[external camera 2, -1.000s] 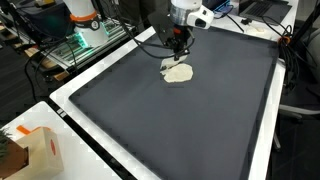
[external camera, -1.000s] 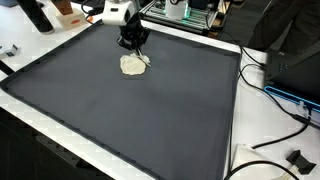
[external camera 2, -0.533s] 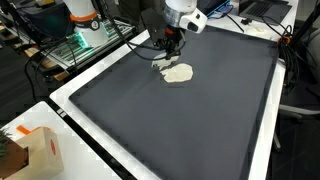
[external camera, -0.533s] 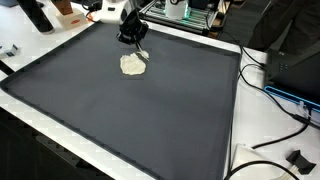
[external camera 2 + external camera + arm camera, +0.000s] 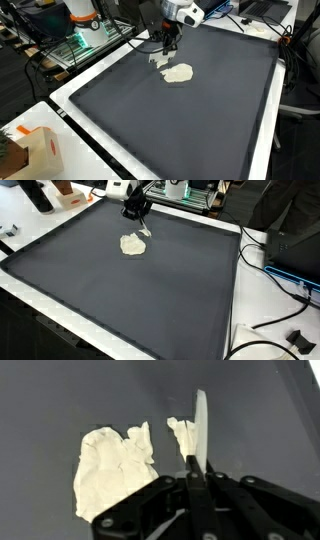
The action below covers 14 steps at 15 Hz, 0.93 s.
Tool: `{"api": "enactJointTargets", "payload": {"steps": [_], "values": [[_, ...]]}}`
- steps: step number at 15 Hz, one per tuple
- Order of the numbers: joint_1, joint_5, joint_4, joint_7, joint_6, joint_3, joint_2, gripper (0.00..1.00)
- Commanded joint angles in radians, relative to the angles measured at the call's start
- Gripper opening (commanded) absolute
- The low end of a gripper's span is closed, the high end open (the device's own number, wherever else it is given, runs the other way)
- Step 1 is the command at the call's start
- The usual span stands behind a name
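White blade (image 5: 201, 425): clenched in gripper (image 5: 196, 480), long axis running straight out from gripper, seemingly tilted down beside dough lump (image 5: 112, 468).

Could not name the thin white blade (image 5: 201, 422), seen edge-on in the wrist view and lost at its lower end between the 2 closed fingers of the gripper (image 5: 192, 478). Lost the gripper's dark body below the bottom edge there. Found it too small in both exterior views to separate the blade from the small white scrap (image 5: 157, 61), or to judge contact with the dark mat (image 5: 150, 290). Saw the arm (image 5: 118, 188) cut off above the wrist by the top edge, and the cardboard box (image 5: 35, 150) trimmed by the bottom-left corner. Could not tell the material of the white lump (image 5: 112, 470).
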Motion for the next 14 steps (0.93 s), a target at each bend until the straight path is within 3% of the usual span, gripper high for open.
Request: {"api": "enactJointTargets", "payload": {"steps": [1,6,14], "values": [[0.015,-0.010,-0.059,0.077,0.018,-0.003,-0.094,0.01],[0.033,0.016,-0.068,0.211,0.033,-0.004,-0.177,0.01],[0.051,0.123,-0.052,0.528,0.075,-0.008,-0.241,0.01]]}}
